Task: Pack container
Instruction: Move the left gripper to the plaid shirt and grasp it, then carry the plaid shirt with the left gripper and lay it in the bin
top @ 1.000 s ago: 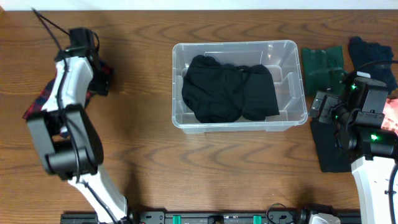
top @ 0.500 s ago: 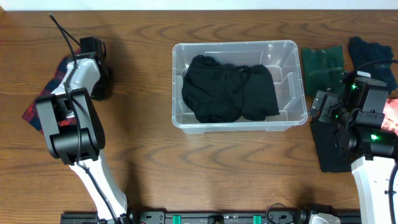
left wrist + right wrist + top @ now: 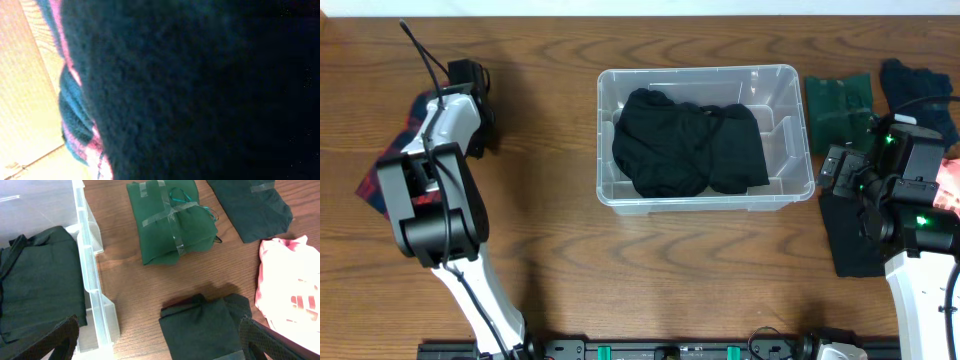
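Note:
The container (image 3: pixel 788 78) is a clear bin at mid-table with black clothes (image 3: pixel 685 150) lying in it; its wall (image 3: pixel 89 255) also shows in the right wrist view. My left gripper (image 3: pixel 475 132) is pressed down on a red and blue plaid cloth (image 3: pixel 375 180) at the far left. Dark fabric with a pink and teal plaid edge (image 3: pixel 75 110) fills the left wrist view, hiding the fingers; the gripper is shut on this cloth. My right gripper (image 3: pixel 165 340) stands open over a folded black cloth (image 3: pixel 205 325) just right of the container.
A taped green bundle (image 3: pixel 170 220) lies beyond the black cloth. A dark folded cloth (image 3: pixel 250 205) sits at the back right, and a pink and white cloth (image 3: pixel 287 290) at the right edge. The right arm (image 3: pixel 910 200) hangs over this pile.
The left gripper has dropped onto the plaid cloth and gone from wide open to shut. The left arm has swung a little right. The right arm and the container have not moved.

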`<state>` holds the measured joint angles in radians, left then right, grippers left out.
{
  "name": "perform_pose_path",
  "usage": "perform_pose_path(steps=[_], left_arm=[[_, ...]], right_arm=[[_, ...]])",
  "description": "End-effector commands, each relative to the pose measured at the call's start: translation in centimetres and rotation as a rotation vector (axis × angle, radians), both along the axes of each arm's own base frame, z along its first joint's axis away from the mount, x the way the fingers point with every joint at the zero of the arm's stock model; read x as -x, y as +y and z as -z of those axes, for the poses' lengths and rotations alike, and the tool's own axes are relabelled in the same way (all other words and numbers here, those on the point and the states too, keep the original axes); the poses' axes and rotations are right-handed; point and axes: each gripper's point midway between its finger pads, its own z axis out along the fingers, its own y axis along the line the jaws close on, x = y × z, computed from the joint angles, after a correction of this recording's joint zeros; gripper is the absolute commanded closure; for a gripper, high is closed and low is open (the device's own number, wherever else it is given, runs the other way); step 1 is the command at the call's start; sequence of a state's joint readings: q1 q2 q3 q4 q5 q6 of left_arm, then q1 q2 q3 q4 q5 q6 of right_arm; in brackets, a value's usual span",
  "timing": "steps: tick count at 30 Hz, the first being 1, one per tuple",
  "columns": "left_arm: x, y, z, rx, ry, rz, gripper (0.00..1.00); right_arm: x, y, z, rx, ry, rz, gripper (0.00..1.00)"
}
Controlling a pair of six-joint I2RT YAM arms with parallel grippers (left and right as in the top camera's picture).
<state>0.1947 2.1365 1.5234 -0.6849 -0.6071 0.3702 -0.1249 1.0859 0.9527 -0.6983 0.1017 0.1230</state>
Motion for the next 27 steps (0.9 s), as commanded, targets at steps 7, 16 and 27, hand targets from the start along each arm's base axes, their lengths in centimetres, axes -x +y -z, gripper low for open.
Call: perform_pose_path(steps=[7, 16, 27], left_arm=[[-1.0, -7.1, -16.0, 0.306, -0.476, 0.126, 0.94], [0.9, -17.7, -26.3, 0.819, -0.787, 0.351, 0.94], [3.2, -31.4, -29.9, 1.252, -0.722, 0.686, 0.94]], right_arm=[[-0.3, -0.2, -0.8, -0.004, -0.023, 0.014, 0.01], [-0.3, -0.2, -0.8, -0.005, -0.023, 0.014, 0.01], [-0.3, -0.2, -0.8, -0.005, -0.023, 0.014, 0.01]])
